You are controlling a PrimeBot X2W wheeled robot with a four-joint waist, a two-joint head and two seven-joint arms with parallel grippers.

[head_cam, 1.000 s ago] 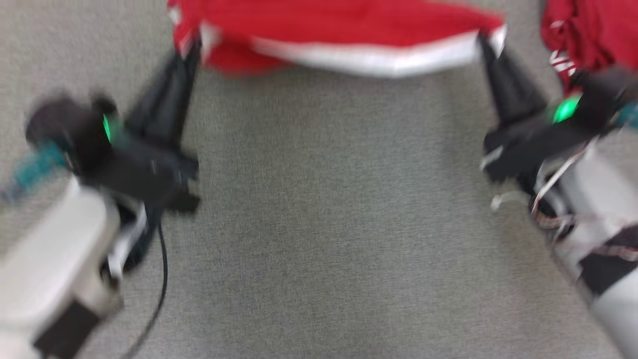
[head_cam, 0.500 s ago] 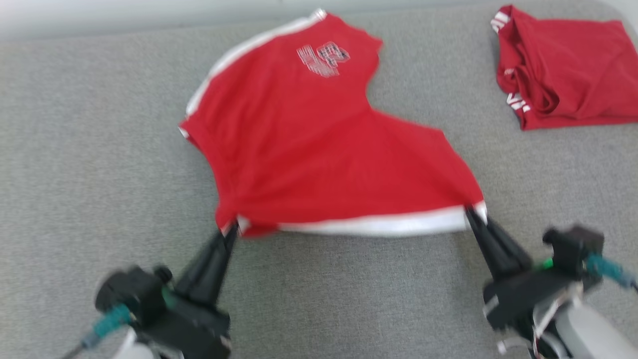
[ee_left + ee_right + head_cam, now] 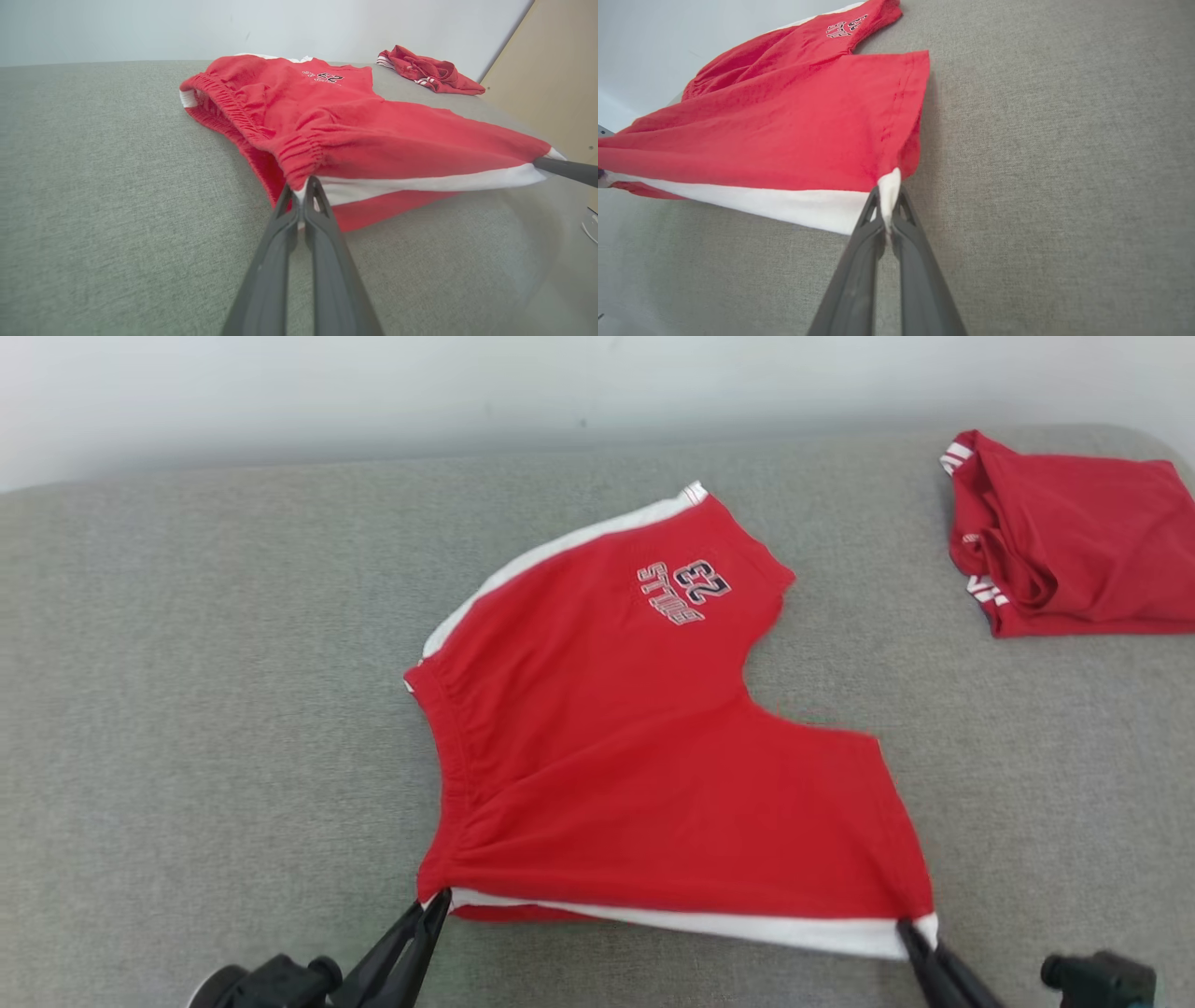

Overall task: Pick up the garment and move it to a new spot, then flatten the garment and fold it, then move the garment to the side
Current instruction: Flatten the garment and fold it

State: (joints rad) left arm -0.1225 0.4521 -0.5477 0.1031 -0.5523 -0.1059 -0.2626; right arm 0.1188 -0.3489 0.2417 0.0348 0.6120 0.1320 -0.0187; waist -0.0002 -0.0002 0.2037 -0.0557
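Note:
The garment (image 3: 644, 756) is a pair of red shorts with white side stripes and a "23" print, spread over the grey surface (image 3: 187, 709). Its near edge is lifted and stretched between both grippers. My left gripper (image 3: 437, 901) is shut on the waistband corner of the garment (image 3: 327, 130), pinched at my left gripper's (image 3: 302, 186) tips. My right gripper (image 3: 907, 931) is shut on the white-striped leg corner of the garment (image 3: 784, 135), and cloth pokes out between my right gripper's (image 3: 888, 193) tips.
A second red garment (image 3: 1074, 560) lies folded at the far right of the surface, seen too as a red heap (image 3: 427, 70) in the left wrist view. A pale wall (image 3: 560, 383) runs behind. A tan panel (image 3: 551, 79) stands to the right.
The head camera has tilted up, so the whole picture has shifted down and the grippers now sit at the bottom edge. Both grippers still pinch the same garment corners.

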